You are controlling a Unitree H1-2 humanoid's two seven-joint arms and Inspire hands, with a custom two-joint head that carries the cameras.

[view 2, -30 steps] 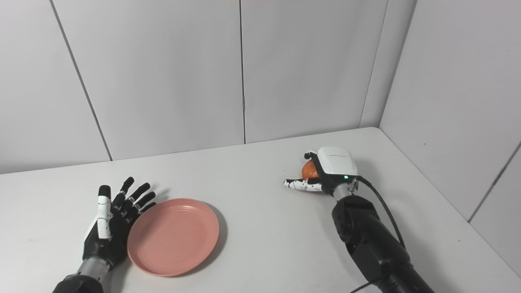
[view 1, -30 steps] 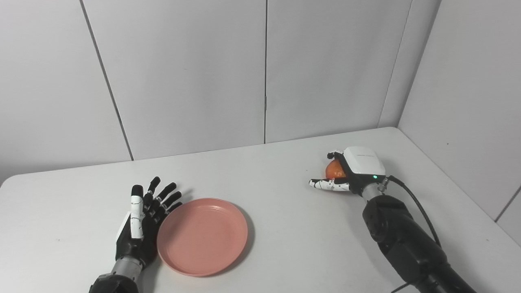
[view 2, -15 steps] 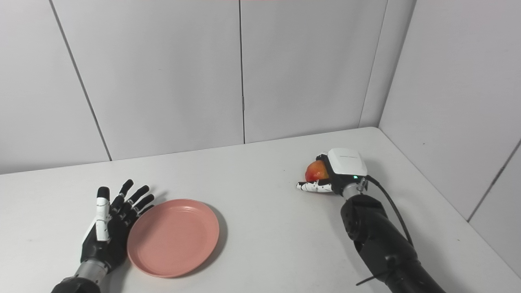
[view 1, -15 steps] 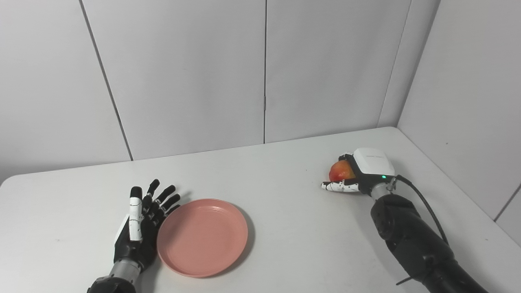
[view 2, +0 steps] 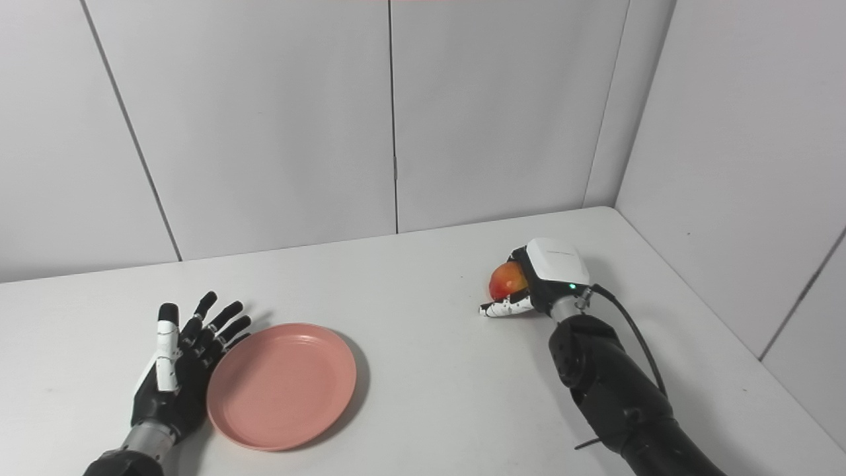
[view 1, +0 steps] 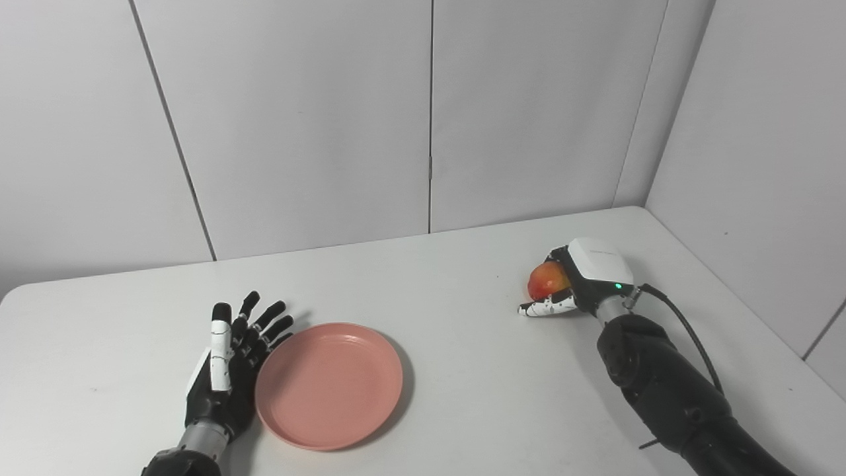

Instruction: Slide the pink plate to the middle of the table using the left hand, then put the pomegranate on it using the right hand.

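Since a moment ago, the right hand (view 1: pixel 574 283) has pulled back a little and holds the pomegranate (view 1: pixel 544 280) at the table's right side. Its trip to the pink plate (view 1: pixel 329 383) is not done yet. That plate sits left of the middle, just beside the left hand (view 1: pixel 228 360), whose fingers are spread wide and hold nothing.

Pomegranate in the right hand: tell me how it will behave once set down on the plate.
The pomegranate looks round and smooth, so it may roll. The pink plate is shallow, its low rim likely a weak stop. The right hand should probably release low.

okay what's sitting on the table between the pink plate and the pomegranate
Nothing. In both eye views, only bare white table runs from the pink plate to the pomegranate, which sits in the right hand.
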